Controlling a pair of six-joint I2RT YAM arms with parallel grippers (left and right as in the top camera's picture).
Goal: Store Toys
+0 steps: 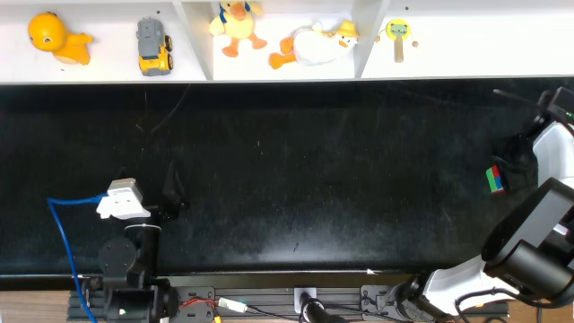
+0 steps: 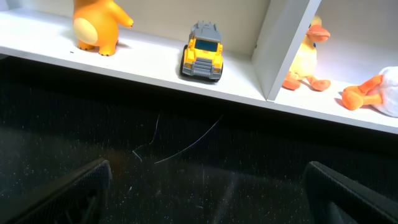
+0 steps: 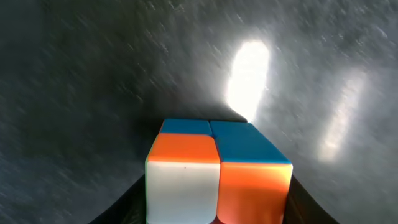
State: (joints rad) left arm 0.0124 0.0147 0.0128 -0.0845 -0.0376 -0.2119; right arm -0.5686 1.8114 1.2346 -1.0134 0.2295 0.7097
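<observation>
The right gripper (image 1: 508, 169) pinches the cube (image 3: 217, 174), the left gripper (image 2: 205, 199) hangs spread, so carrying seems in hand; next it needs lifting to the shelf (image 1: 484, 49).

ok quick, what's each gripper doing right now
left gripper: open, empty
right gripper: closed on the colour cube

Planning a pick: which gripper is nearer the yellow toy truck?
Left. The left gripper faces the yellow toy truck from the table in front; the right gripper is far off at the table's right end, holding a cube.
</observation>
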